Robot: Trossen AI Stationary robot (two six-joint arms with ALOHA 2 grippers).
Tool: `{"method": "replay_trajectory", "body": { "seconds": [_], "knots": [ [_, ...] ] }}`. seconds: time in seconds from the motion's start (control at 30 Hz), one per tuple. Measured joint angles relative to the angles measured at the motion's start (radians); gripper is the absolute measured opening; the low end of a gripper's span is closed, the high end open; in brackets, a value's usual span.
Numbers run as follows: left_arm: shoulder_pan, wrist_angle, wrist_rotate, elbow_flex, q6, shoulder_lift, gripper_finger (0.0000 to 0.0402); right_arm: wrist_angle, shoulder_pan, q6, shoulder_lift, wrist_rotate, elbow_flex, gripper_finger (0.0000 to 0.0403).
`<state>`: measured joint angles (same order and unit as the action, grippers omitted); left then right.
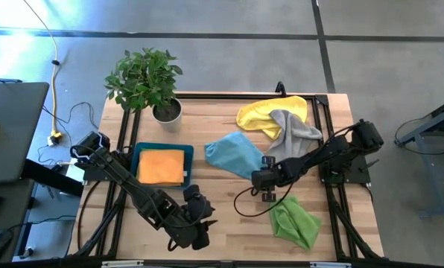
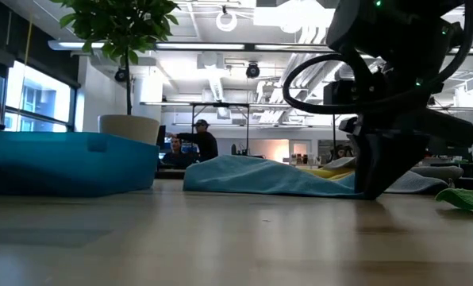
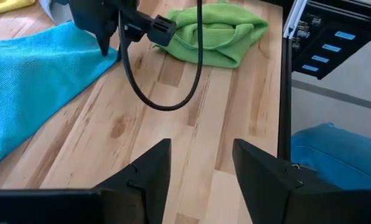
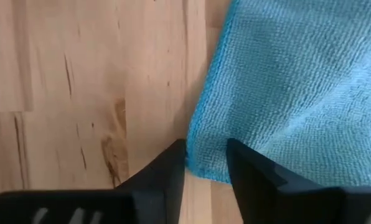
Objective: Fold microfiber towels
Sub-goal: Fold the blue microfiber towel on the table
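Observation:
A light blue towel (image 1: 233, 154) lies spread on the table's middle, also seen in the low view (image 2: 252, 176). My right gripper (image 1: 258, 179) points down at its near right corner (image 4: 201, 155), open, one finger on either side of that corner. A lime green towel (image 1: 293, 221) lies crumpled near the front right. Yellow (image 1: 270, 112) and grey (image 1: 295, 128) towels lie bunched at the far right. An orange towel (image 1: 162, 165) lies folded in the teal tray (image 1: 136, 149). My left gripper (image 3: 201, 168) hovers open near the front edge (image 1: 205, 223), holding nothing. My right gripper comes from above, its fingers (image 4: 167, 168) straddling the light blue towel's near corner (image 4: 204, 163), which lies flat on the wood. I cannot tell whether the fingers touch the cloth.
A potted plant (image 1: 147, 82) stands at the far left of the table. The teal tray (image 2: 62, 163) sits left of centre. A black cable (image 3: 167, 102) loops below my right arm. Bare wood lies between the two grippers.

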<state>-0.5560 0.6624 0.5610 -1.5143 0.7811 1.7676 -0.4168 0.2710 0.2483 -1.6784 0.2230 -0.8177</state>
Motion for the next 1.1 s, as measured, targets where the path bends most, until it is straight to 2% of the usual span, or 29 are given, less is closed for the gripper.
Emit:
{"method": "replay_trajectory", "body": {
  "seconds": [0.23,0.4,0.67,0.93,1.1],
  "knots": [
    [0.0,0.007,0.0,0.0,-0.051,0.0,0.0161,0.003,0.0,0.006,0.002,-0.038,-0.003,0.0009],
    [0.0,0.008,0.0,0.0,-0.14,0.0,0.0161,-0.038,-0.003,0.021,0.005,-0.08,-0.043,0.0011],
    [0.007,0.029,0.009,0.0,-0.222,0.011,0.0161,-0.09,0.004,-0.004,0.089,-0.131,-0.184,0.0002],
    [0.068,0.004,0.069,0.001,-0.365,0.063,0.0161,-0.093,0.027,-0.066,0.137,-0.171,-0.303,0.0001],
    [0.111,-0.061,0.144,0.0,-0.46,0.103,0.0161,-0.075,0.06,-0.122,0.135,-0.183,-0.319,0.0001]
  ]
}}
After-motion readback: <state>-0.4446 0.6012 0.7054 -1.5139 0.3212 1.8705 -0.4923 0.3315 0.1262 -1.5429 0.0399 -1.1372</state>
